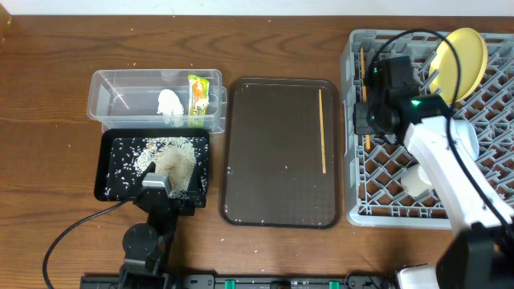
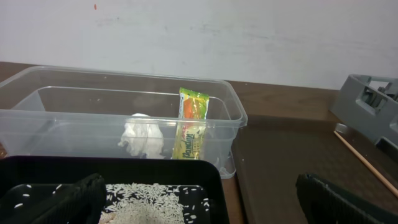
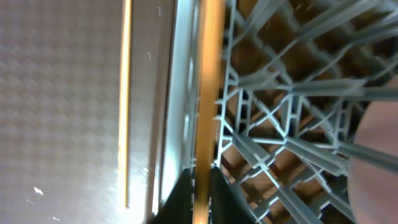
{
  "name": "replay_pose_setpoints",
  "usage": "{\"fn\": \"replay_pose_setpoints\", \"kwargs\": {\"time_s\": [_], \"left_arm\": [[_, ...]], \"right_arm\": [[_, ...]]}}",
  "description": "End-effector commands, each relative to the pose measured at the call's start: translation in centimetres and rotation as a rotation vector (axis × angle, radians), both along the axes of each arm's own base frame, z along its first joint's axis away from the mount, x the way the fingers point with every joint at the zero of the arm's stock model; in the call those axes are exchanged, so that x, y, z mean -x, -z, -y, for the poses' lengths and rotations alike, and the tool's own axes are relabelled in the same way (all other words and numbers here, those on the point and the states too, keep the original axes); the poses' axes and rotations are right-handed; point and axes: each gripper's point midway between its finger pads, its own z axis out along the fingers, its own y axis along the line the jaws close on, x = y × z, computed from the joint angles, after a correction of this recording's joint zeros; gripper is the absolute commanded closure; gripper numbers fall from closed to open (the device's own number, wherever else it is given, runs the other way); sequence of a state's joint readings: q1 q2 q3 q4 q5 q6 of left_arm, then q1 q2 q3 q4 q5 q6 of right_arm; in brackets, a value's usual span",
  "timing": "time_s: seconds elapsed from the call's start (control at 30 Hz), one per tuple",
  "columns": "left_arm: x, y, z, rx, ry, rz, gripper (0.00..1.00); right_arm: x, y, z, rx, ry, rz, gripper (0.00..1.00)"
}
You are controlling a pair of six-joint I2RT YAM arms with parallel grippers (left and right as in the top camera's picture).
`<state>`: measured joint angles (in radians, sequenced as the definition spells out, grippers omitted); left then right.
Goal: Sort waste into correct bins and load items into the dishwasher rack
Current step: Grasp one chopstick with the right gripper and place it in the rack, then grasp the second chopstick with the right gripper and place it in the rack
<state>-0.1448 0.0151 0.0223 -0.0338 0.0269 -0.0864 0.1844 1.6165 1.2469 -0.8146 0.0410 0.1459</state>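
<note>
Currently the dishwasher rack (image 1: 490, 120) is sitting at the right end of the bench (image 1: 48, 96), and the right arm is reaching across its left part. Beside it, in the middle, the flat dark-brown serving tray (image 1: 273, 177) is lying with one chopstick (image 1: 323, 128) resting lengthwise near its right edge. Left of the tray, the clear tub (image 1: 108, 84) is standing at the far side and the black tub (image 1: 108, 185) is sitting just in front of it, the two touching or nearly so.

The yellow plate (image 1: 466, 48) is leaning on edge in the rack's far corner. The right tool (image 1: 369, 108) is hovering over the rack's left wall; in the right wrist view its dark fingers (image 3: 180, 199) are closed around a second chopstick (image 3: 209, 74), which is running along that wall, parallel to the one on the tray. The left tool (image 1: 158, 185) is hanging over the near end of the black tub, its fingers (image 2: 78, 199) spread wide and gripping nothing.

The snack wrapper (image 2: 193, 124) is standing against the clear tub's right wall, with the paper wad (image 2: 143, 137) lying just beside it. Rice grains (image 1: 173, 156) are lying heaped and scattered in the black tub.
</note>
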Motion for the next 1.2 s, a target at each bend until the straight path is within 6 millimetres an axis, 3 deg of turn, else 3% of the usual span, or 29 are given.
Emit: {"fn": "replay_pose_setpoints", "kwargs": {"time_s": [0.0, 0.07, 0.23, 0.37, 0.6, 0.77, 0.93, 1.17], "left_arm": [[0.0, 1.7, -0.4, 0.003, -0.019, -0.052, 0.00], [0.0, 1.7, -0.4, 0.003, -0.019, -0.052, 0.00], [0.0, 1.7, -0.4, 0.003, -0.019, -0.052, 0.00], [0.0, 1.7, -0.3, 0.003, -0.019, -0.052, 0.00], [0.0, 1.7, -0.4, 0.003, -0.019, -0.052, 0.00], [0.0, 1.7, -0.4, 0.003, -0.019, -0.052, 0.00], [0.0, 1.7, -0.4, 0.003, -0.019, -0.052, 0.00], [0.0, 1.7, -0.4, 0.003, -0.019, -0.052, 0.00]], "right_arm": [[0.4, 0.8, 0.0, 0.019, -0.017, -0.028, 0.67], [0.5, 0.1, -1.2, -0.022, -0.025, -0.012, 0.60], [1.2, -2.8, -7.1, -0.147, -0.178, 0.068, 0.53], [2.5, -2.1, -10.3, -0.080, -0.247, 0.067, 0.50], [0.3, 1.6, -8.9, 0.261, -0.060, 0.145, 0.53], [-1.0, 6.1, -9.2, 0.251, -0.056, 0.084, 0.57], [-0.1, 10.1, -10.4, 0.150, -0.087, -0.045, 0.62], [1.3, 13.5, -8.6, 0.189, -0.027, -0.163, 0.67]]}}
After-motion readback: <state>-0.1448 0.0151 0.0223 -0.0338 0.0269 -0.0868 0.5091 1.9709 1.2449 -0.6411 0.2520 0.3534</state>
